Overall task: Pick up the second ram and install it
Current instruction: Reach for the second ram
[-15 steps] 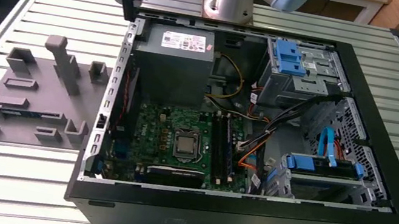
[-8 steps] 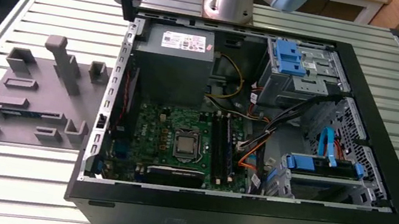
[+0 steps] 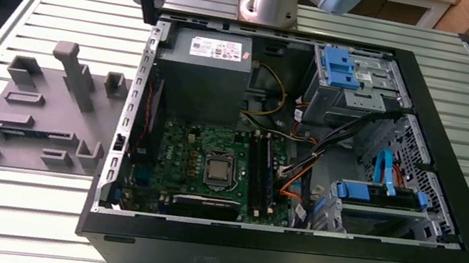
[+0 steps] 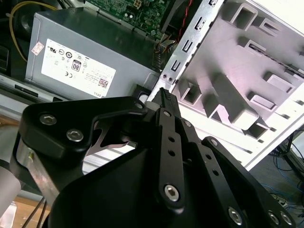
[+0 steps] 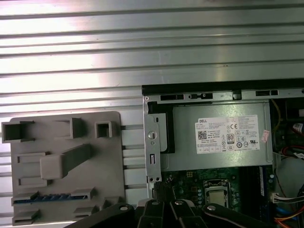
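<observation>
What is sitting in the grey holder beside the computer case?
A dark-blue ram stick stands on edge in one slot of the grey holder. Its lower edge is hidden inside the slot.

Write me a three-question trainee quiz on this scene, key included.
1. True or false: the gripper holds the ram.
2. In the exterior view, the grey tray lies: A) on the left of the case; B) inside it; C) on its right.
3. Fill in: the labelled grey box inside the case, nearest the gripper, is the ____ ____.
Key: 1. False; the ram lies in the tray. 2. A. 3. power supply.
</observation>
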You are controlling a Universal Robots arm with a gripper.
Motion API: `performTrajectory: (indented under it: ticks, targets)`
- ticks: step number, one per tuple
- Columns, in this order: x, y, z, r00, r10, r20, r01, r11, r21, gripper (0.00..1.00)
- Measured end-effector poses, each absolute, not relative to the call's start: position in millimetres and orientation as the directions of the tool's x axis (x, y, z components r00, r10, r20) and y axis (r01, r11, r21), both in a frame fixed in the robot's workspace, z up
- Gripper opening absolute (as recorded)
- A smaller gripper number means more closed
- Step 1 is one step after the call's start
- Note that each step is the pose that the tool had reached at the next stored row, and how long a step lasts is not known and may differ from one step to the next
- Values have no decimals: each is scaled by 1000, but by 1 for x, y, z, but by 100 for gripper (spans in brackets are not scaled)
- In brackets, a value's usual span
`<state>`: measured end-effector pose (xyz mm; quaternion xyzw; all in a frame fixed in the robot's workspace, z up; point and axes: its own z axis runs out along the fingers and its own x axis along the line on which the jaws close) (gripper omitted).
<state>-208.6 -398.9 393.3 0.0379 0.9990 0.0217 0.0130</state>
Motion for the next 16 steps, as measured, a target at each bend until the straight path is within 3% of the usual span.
performTrajectory:
  ticks: [16]
  targets:
    - [-212,-399,393,-997,76,-25,75,996,44,11]
